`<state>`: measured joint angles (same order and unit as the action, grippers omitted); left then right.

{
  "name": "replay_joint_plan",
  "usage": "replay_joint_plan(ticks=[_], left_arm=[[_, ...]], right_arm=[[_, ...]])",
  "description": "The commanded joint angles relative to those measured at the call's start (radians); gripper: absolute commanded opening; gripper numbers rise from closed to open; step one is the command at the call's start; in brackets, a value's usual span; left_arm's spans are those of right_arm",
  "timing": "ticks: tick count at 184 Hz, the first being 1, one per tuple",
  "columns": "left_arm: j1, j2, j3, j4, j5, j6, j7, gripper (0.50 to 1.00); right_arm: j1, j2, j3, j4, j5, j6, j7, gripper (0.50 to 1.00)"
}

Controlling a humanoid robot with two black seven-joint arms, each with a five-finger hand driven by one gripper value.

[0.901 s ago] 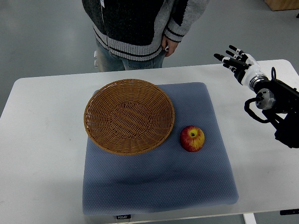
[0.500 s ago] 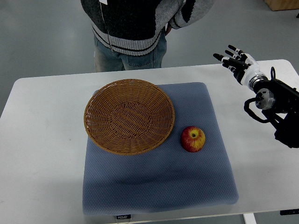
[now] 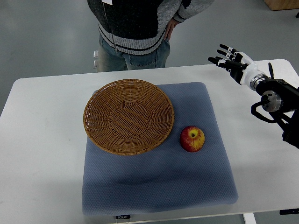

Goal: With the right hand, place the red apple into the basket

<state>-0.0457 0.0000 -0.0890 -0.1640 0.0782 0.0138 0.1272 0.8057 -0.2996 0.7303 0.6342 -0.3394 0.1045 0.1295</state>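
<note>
A red and yellow apple (image 3: 192, 138) lies on the blue mat (image 3: 159, 182), just right of the wicker basket (image 3: 129, 116), which holds nothing. My right hand (image 3: 227, 58) hovers over the table's far right corner, well up and right of the apple, with its fingers spread and nothing in them. Its dark arm (image 3: 280, 100) comes in from the right edge. The left arm does not show.
A person in a grey striped cardigan (image 3: 140, 23) stands behind the far edge of the white table (image 3: 42, 140), one hand at the hip. The mat covers the middle of the table.
My right hand has shifted slightly up and to the left. The person has stepped a little to the right and moved a hand to the hip. Apple and basket stay put.
</note>
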Motion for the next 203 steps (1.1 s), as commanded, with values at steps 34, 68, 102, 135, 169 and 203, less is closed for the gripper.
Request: replay_joint_plan(ticks=[34,68,102,135,169,203], left_arm=[[0.000,0.000,0.000,0.006,0.000,0.000,0.000,1.000],[0.000,0.000,0.000,0.008,-0.002,0.000,0.000,1.000],[0.000,0.000,0.000,0.008,0.000,0.000,0.000,1.000],[0.000,0.000,0.000,0.004,0.000,0.000,0.000,1.000],[0.000,0.000,0.000,0.006,0.000,0.000,0.000,1.000],[0.000,0.000,0.000,0.008,0.000,0.000,0.000,1.000]], right_arm=[[0.006,-0.022,-0.003,0.002,-0.072,0.101,-0.001,0.915],[0.003,-0.058,-0.003,0.022,-0.176,0.198,-0.001,0.915],[0.001,-0.116,-0.005,0.116,-0.325,0.310,0.001,0.913],[0.003,-0.176,-0.042,0.232,-0.501,0.379,0.010,0.913],[0.009,-0.236,-0.106,0.382,-0.676,0.428,0.015,0.913],[0.020,-0.268,-0.149,0.487,-0.808,0.460,0.021,0.913]])
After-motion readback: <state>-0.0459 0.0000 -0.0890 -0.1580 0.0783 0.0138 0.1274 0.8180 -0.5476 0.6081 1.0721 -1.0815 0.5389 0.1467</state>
